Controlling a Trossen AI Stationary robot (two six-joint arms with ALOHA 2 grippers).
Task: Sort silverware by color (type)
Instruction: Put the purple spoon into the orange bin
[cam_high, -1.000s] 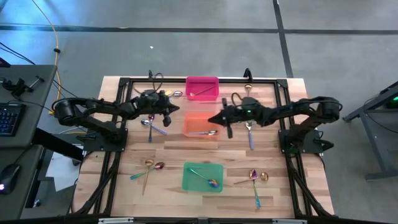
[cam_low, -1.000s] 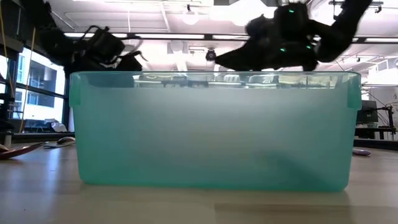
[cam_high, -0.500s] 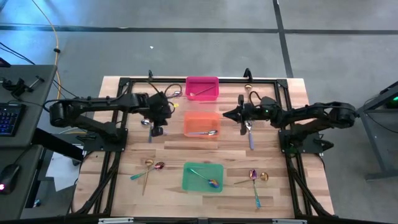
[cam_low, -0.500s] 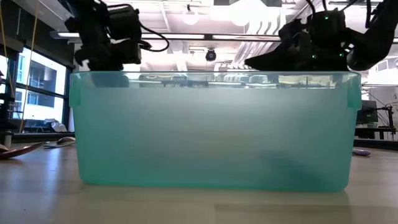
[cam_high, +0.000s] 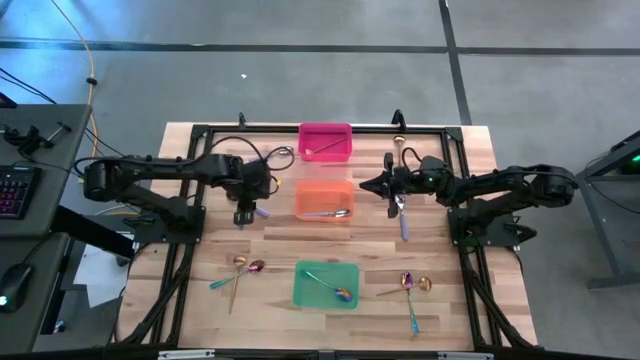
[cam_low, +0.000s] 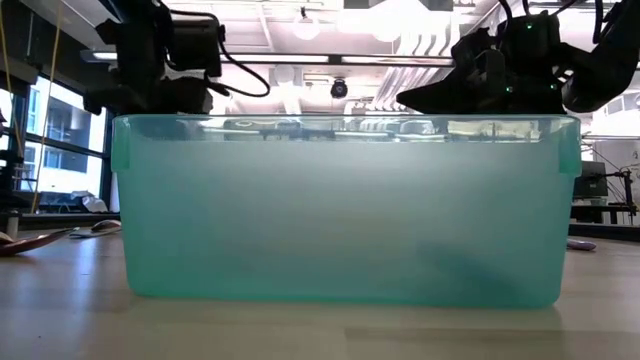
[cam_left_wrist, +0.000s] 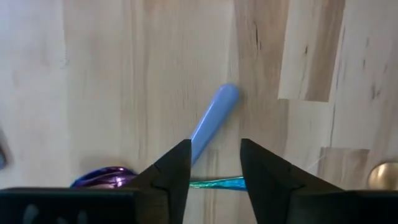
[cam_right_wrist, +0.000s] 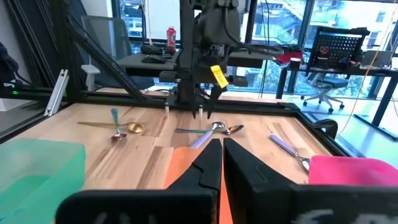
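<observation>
Loose silverware lies on the wooden table. My left gripper (cam_high: 243, 212) points down, open, left of the orange bin (cam_high: 323, 187). In the left wrist view its fingers (cam_left_wrist: 214, 168) stand on either side of a blue spoon handle (cam_left_wrist: 212, 117) and a teal handle (cam_left_wrist: 217, 182), beside a purple spoon bowl (cam_left_wrist: 102, 177). My right gripper (cam_high: 365, 185) is shut and held level just right of the orange bin, above the table (cam_right_wrist: 221, 149). The pink bin (cam_high: 325, 130) holds a gold spoon (cam_high: 320, 148), the orange bin a silver one (cam_high: 330, 213), the green bin (cam_high: 325, 268) an iridescent one (cam_high: 332, 288).
More spoons lie near the table's front left (cam_high: 240, 270), front right (cam_high: 410, 290), right of the orange bin (cam_high: 402, 218) and at the far edge (cam_high: 398, 143). A black frame (cam_high: 200, 130) runs round the table. The green bin (cam_low: 340, 205) fills the low view.
My left gripper has come from beside the pink bin toward the table's near edge and turned from level to pointing down over the spoons left of the orange bin. My right gripper has drawn back from the orange bin toward the table's right edge and stays shut.
</observation>
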